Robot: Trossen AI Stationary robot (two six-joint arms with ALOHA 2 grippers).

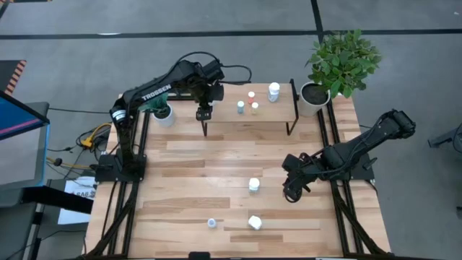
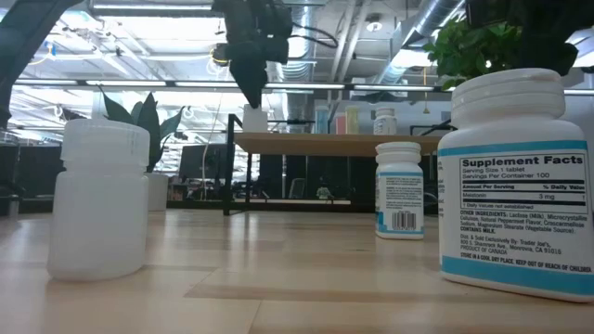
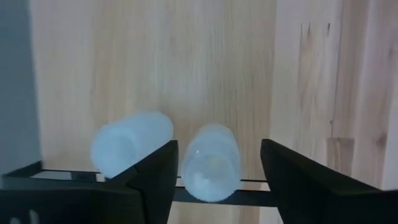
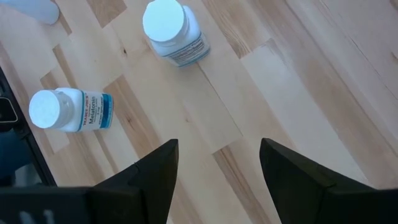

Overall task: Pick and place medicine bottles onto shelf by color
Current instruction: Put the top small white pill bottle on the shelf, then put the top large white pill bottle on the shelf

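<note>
The left gripper (image 3: 216, 180) stands over the shelf (image 1: 274, 115), fingers spread clear of a pale translucent bottle (image 3: 210, 163) upright between them, a second bottle (image 3: 130, 146) just beside. The right gripper (image 4: 217, 180) hangs open and empty above the table (image 1: 180, 180), near two white-capped bottles (image 4: 173, 31).

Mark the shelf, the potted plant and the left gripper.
shelf (image 1: 271, 117): high view, bare wood top.
potted plant (image 1: 345, 59): high view, leaves.
left gripper (image 1: 204, 113): high view, between its fingertips, over the shelf.
</note>
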